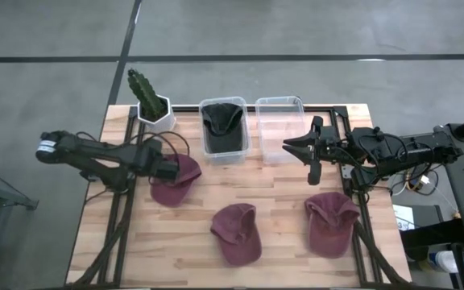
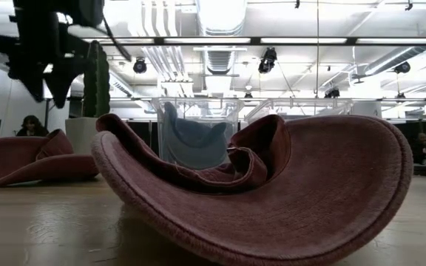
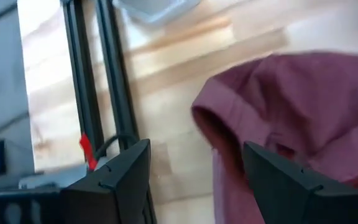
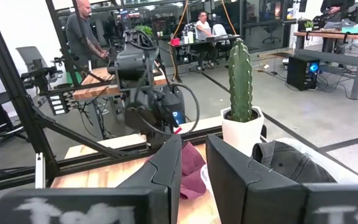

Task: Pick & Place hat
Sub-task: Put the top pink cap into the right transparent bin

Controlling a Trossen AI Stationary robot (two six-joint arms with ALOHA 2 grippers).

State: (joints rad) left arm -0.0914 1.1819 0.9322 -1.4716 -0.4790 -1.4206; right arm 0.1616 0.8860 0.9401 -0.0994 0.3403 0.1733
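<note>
Three maroon hats lie on the wooden table: a left hat (image 1: 177, 181) (image 3: 303, 106), a middle hat (image 1: 238, 234) (image 2: 272, 192) on its crown, and a right hat (image 1: 331, 223). A dark hat (image 1: 221, 121) lies in a clear bin (image 1: 244, 149). My left gripper (image 1: 170, 171) (image 3: 197, 171) hangs open just above the left hat's left edge, tilted steeply down, one finger over the hat and one over bare wood. My right gripper (image 1: 290, 146) (image 4: 193, 163) is held level, high over the table's right part. It points left, with a narrow gap between its fingers and nothing in it.
An empty clear bin (image 1: 279, 129) stands beside the one with the dark hat. A potted cactus (image 1: 150, 103) stands at the far left. Black frame rails (image 3: 89, 93) run along the table's edges. People sit at desks beyond the table (image 4: 201, 28).
</note>
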